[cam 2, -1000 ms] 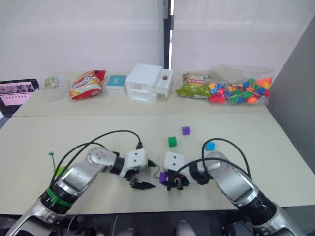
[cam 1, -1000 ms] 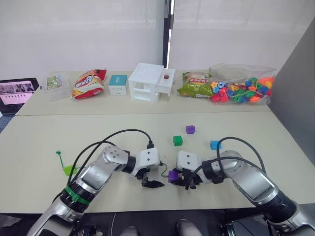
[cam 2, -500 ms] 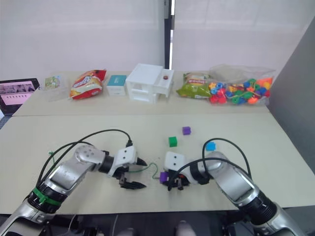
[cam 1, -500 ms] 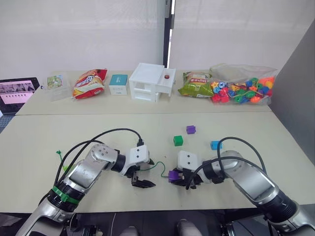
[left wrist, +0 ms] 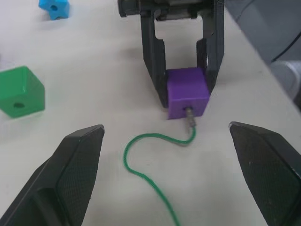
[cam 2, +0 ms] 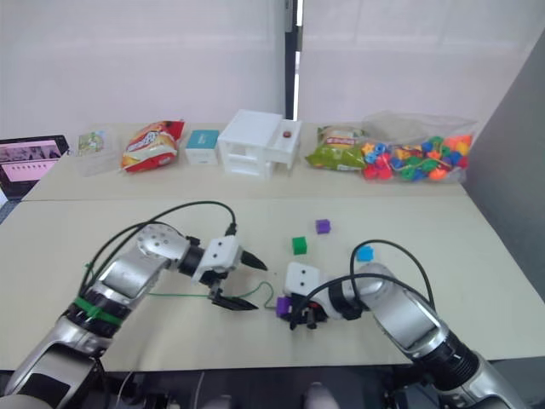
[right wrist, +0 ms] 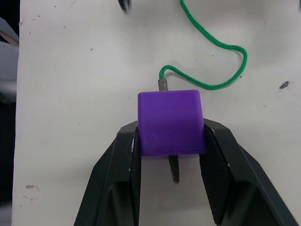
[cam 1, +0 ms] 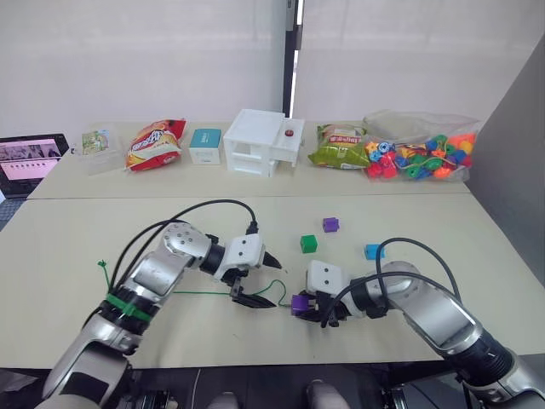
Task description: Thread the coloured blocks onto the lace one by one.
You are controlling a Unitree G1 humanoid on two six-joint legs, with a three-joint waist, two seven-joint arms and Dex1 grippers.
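My right gripper (right wrist: 170,137) is shut on a purple block (right wrist: 170,122) resting on the table near the front edge. The lace's grey tip (right wrist: 162,84) goes in one face of that block and pokes out the opposite face between my fingers. The green lace (cam 1: 183,294) trails left across the table to its knotted end (cam 1: 101,267). My left gripper (cam 1: 271,281) stands open just left of the held block, its fingers on either side of the lace and touching nothing. A dark green block (cam 1: 307,244), a second purple block (cam 1: 329,224) and a blue block (cam 1: 373,251) lie loose farther back.
Along the back of the table (cam 1: 77,230) stand a clear bag of mixed beads (cam 1: 417,158), a green snack bag (cam 1: 337,146), a white drawer box (cam 1: 260,141), a small teal box (cam 1: 204,145), a red snack bag (cam 1: 153,143) and a laptop (cam 1: 30,160).
My left gripper has stayed open, having drawn left and then swung back toward the block, farther from the front edge. The right gripper and purple block have not moved.
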